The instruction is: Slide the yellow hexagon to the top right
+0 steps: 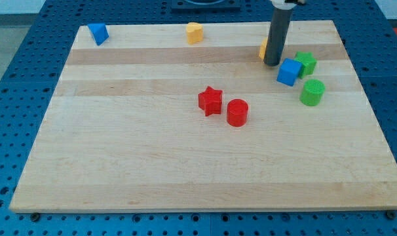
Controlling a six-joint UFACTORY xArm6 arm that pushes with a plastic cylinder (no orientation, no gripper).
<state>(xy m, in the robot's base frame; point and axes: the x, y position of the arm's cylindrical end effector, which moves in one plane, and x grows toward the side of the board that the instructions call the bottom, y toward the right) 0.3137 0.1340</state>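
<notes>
The yellow hexagon (264, 48) lies near the board's top right and is mostly hidden behind my rod; only its left edge shows. My tip (272, 63) rests on the board just in front of the hexagon and just left of the blue cube (289, 71). Whether the tip touches the hexagon cannot be told.
A green block (306, 62) and a green cylinder (312, 92) lie right of the blue cube. A red star (210, 101) and a red cylinder (237, 112) sit mid-board. A yellow heart-like block (194, 32) and a blue triangular block (97, 33) lie along the top edge.
</notes>
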